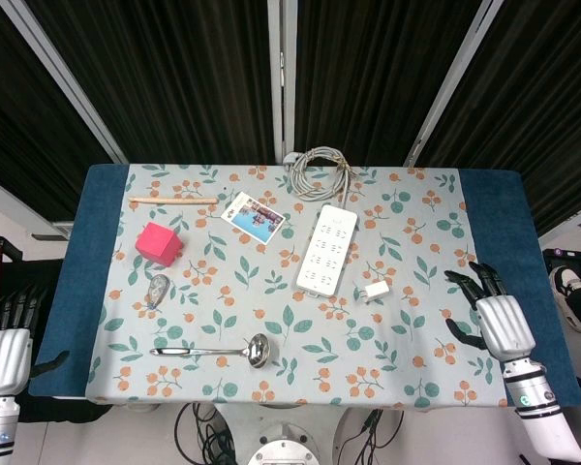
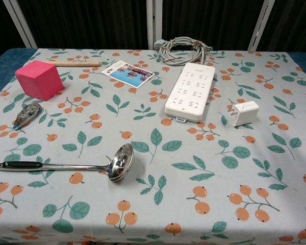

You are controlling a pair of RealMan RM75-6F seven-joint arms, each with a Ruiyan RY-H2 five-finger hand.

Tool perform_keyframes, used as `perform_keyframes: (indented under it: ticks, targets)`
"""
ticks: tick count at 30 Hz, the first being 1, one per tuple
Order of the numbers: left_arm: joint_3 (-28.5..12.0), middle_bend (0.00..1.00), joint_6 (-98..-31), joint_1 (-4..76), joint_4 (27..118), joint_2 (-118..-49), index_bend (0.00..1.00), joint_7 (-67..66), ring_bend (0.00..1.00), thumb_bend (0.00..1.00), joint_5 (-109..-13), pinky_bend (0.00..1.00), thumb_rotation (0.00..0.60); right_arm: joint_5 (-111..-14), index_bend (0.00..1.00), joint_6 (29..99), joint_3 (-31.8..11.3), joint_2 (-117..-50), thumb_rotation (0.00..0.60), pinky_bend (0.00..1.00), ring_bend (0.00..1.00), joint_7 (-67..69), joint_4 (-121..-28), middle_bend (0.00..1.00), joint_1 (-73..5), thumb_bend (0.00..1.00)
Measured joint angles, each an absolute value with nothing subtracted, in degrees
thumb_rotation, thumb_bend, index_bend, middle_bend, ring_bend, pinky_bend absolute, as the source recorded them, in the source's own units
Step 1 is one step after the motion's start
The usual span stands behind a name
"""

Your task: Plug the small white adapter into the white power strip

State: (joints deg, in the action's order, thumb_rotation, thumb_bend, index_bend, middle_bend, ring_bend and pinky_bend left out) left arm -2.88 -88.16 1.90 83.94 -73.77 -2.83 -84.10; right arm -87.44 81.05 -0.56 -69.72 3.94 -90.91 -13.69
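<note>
The white power strip [image 1: 328, 249] [image 2: 190, 91] lies near the table's middle, its grey cable [image 1: 319, 171] [image 2: 180, 50] coiled behind it. The small white adapter [image 1: 376, 290] [image 2: 243, 113] sits on the cloth just right of the strip's near end, apart from it. My right hand [image 1: 492, 315] hovers at the table's right edge, fingers spread and holding nothing, well right of the adapter. My left hand [image 1: 4, 349] is off the table's left front corner, fingers extended and empty. Neither hand appears in the chest view.
A pink cube [image 1: 159, 243] [image 2: 39, 79], a wooden stick [image 1: 173, 201], a photo card [image 1: 253, 216] [image 2: 131, 74], a correction tape dispenser [image 1: 158, 289] [image 2: 27, 113] and a metal ladle [image 1: 213, 350] [image 2: 71, 165] lie on the left half of the floral cloth [image 1: 300, 378].
</note>
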Motion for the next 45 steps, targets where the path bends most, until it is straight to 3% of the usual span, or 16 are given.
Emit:
perform_keyframes:
  ticks: [11,20,31,45]
  targets:
    - [-2.91,0.0,-87.98,2.22,83.8,-74.04,0.06,-2.86,0.0,0.0,-84.48,0.0,0.6,-87.67,0.17,81.17,-0.44,-69.1,0.6,0.02,0.04,3.68,-91.51,0.24,-12.4,0.23]
    - [-2.8,0.0,-88.27,2.05,83.76,-74.24,0.06,-2.61,0.0,0.0,-84.64,0.0,0.6,-85.71,0.25,70.96,-2.86,-71.47,0.6,0.02,0.04,4.07,-89.68,0.27,-18.36,0.14]
    - [-2.92,0.0,-87.72,2.17,84.34,-74.08,0.06,-3.29,0.0,0.0,-84.13,0.0,0.6,-81.98,0.35,55.5,-6.56,-83.83,0.6,0.02,0.04,10.16,-72.44,0.32,-29.72,0.15]
    - [-2.94,0.0,-87.21,2.21,83.97,-74.21,0.06,-2.92,0.0,0.0,-83.63,0.0,0.6,-83.59,0.51,53.81,-5.87,-92.46,0.6,0.03,0.13,20.19,-60.51,0.44,-33.4,0.25]
